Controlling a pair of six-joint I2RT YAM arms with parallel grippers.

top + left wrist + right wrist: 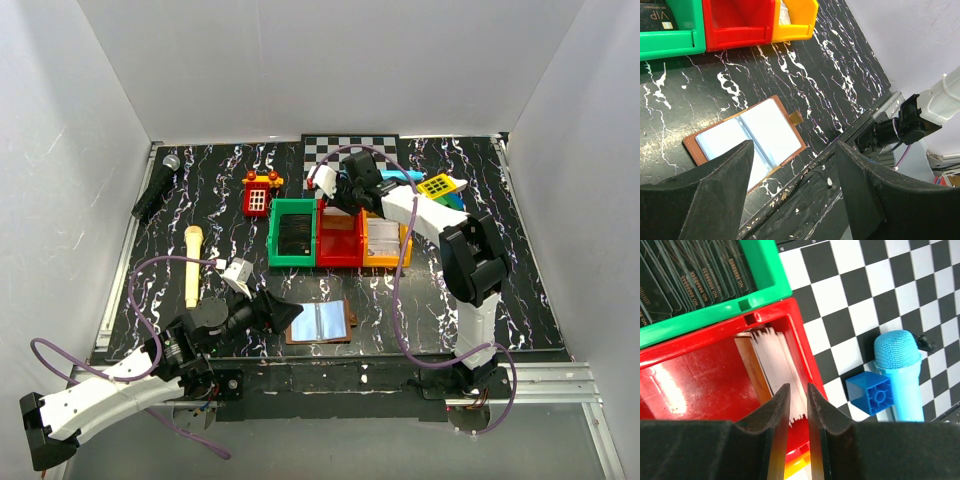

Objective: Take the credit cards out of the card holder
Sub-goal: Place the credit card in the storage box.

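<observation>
— Looking for the card holder (pixel 320 323): where is it?
— Near the front edge of the table (pixel 220 190), at 6 o'clock from the red bin (pixel 338 258). It lies open, pale blue panels up.
— And the left gripper (pixel 288 312)?
— At its 9 o'clock, fingers wide, holding nothing.
— The right gripper (pixel 797 390)?
— Over the red bin, fingers narrowly apart above a white card (pixel 772 352) leaning inside. The green bin (pixel 274 235) is at 9 o'clock of the red one.

The black, white-veined marble-pattern counter (pixel 200 190) carries an open brown leather-like card holder (pixel 320 322) at 6 o'clock. A green plastic bin (pixel 292 262), a red plastic bin (pixel 340 260) and an orange plastic bin (pixel 385 263) sit in a row at centre. A checkerboard panel (pixel 350 146) lies at 12 and a black microphone (pixel 156 187) at 10.
</observation>
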